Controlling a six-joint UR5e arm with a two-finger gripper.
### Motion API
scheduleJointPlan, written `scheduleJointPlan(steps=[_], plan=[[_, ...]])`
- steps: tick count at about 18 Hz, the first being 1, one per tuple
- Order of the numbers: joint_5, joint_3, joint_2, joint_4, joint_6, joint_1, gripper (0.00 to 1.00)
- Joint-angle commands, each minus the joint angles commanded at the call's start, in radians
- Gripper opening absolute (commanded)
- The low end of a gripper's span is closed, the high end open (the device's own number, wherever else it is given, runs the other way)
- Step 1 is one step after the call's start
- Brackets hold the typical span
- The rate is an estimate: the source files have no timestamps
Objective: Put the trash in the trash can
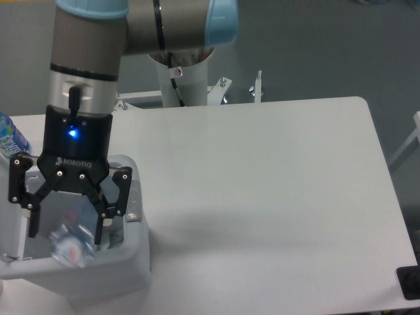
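The trash can (128,266) is a pale grey-white bin at the table's front left corner, with its oval latch button (133,215) on the right rim. My gripper (65,231) hangs tilted over its opening, with the jaws spread wide and the fingertips down inside the rim. A clear plastic bottle (71,247) is falling toward the bin below and between the fingertips, and neither finger pinches it. The crumpled white wrapper is not visible; the arm and gripper hide part of the bin's inside.
A blue-labelled water bottle (9,139) stands at the far left edge behind the bin. The arm's white base post (184,82) rises behind the table's back edge. The white table (262,197) stretches to the right.
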Motion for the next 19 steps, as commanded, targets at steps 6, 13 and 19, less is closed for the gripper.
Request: scheduleJointPlan(steps=[6, 13, 19], plan=[[0.092, -0.008, 0.037, -0.003, 0.055, 0.144, 1.0], [0.686, -0.133, 0.084, -0.063, 0.395, 0.181, 1.0], [0.631, -0.173, 0.175, -0.368, 0.643, 0.21, 1.0]])
